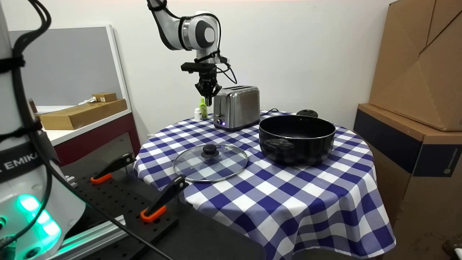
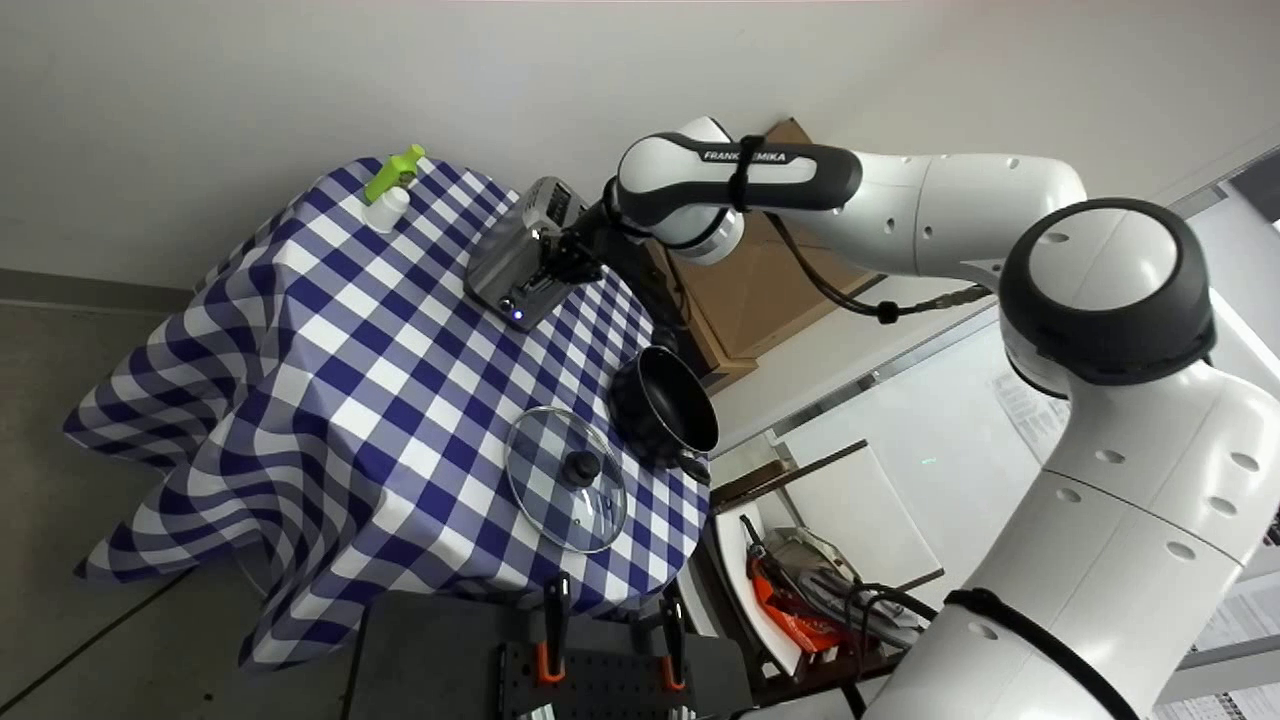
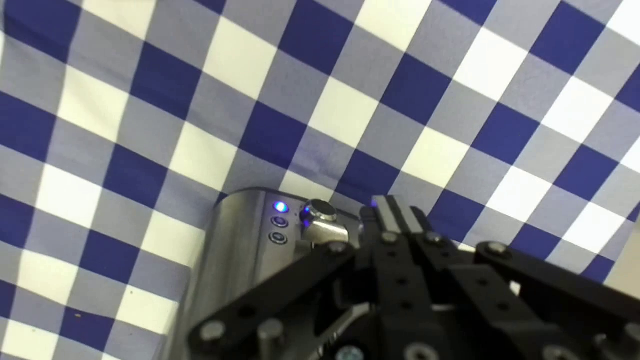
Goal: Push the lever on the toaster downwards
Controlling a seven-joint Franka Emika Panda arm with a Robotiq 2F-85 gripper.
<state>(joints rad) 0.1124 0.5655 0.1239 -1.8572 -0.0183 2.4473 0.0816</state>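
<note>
The silver toaster (image 1: 245,106) stands upright at the back of the table and shows in all views, also in an exterior view (image 2: 500,255) and the wrist view (image 3: 225,260). Its lever shows in the wrist view as a small shiny tab (image 3: 327,233) beside the round dial (image 3: 321,209) on the narrow end face. In an exterior view the lever (image 1: 221,117) is a small dark tab low on that face. My gripper (image 3: 398,214) is shut and empty. Its fingertips (image 1: 208,102) point down beside the end face, below the toaster's top and higher than the lever. Whether it touches the toaster I cannot tell.
A black pot (image 1: 297,144) and a glass lid (image 1: 211,162) stand on the checkered tablecloth (image 1: 260,187) nearer the robot base. A white bottle (image 1: 197,115) and a green bottle (image 1: 203,108) stand near the toaster's end. A wall is behind the table.
</note>
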